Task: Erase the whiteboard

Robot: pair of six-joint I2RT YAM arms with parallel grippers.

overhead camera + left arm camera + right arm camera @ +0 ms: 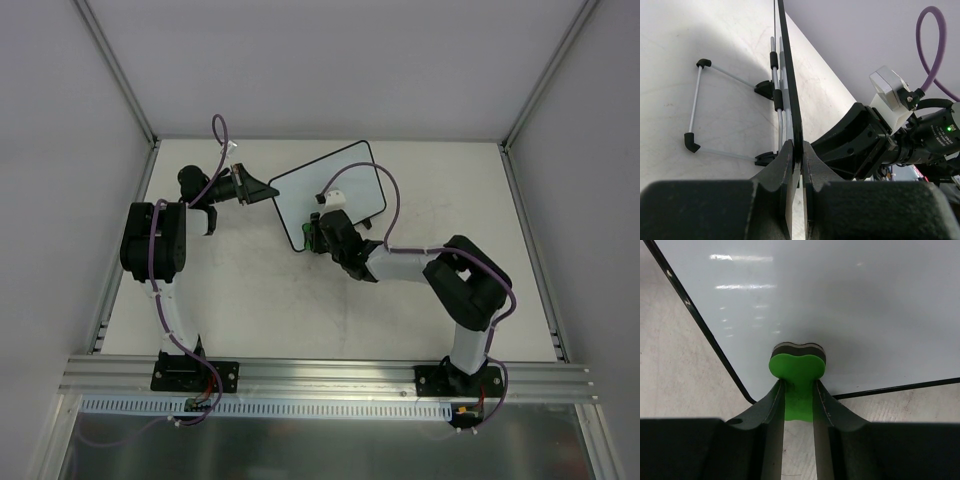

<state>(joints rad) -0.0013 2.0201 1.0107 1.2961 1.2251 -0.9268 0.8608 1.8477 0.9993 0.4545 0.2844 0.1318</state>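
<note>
Pinching the whiteboard, far centre, by its left frame edge with the left gripper; pressing the green eraser, clamped in the right gripper, onto its near corner. Probably handling light, stiff, slick.

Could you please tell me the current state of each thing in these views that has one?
Small white rectangular whiteboard with thin black frame: clamped at one edge, no marks visible.
Green eraser block with dark felt face: held, felt against the whiteboard's face.
Left gripper: shut on the whiteboard's edge.
Right gripper: shut on the eraser.
</note>
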